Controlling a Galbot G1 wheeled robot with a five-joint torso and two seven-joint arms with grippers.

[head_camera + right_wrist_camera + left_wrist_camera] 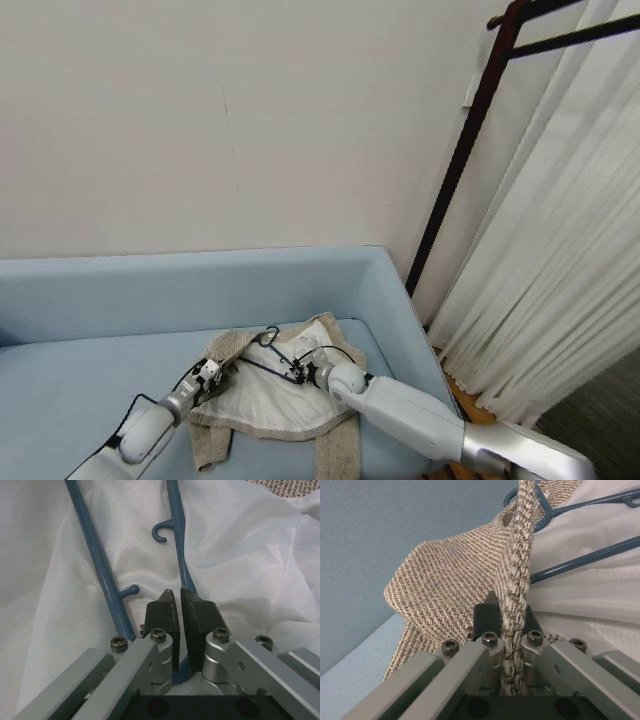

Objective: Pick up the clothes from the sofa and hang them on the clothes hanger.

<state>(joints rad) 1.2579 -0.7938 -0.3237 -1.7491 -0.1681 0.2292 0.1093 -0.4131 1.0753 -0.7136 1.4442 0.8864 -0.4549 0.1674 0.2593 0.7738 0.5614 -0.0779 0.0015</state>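
Note:
A beige knit garment [262, 393] with a white lining lies on the light blue sofa [90, 310], with a dark blue hanger [272, 352] on top of it. My left gripper [210, 380] is shut on the garment's knit edge [516, 605], which runs up between its fingers. My right gripper [300, 372] is shut on one arm of the blue hanger [178, 540], over the white lining [250, 555]. A dark clothes rack pole [462, 150] rises at the sofa's right end.
The sofa back [200, 285] runs along a plain white wall. White curtains [560, 260] hang at the right behind the rack. Bare sofa seat [70, 390] lies to the left of the garment.

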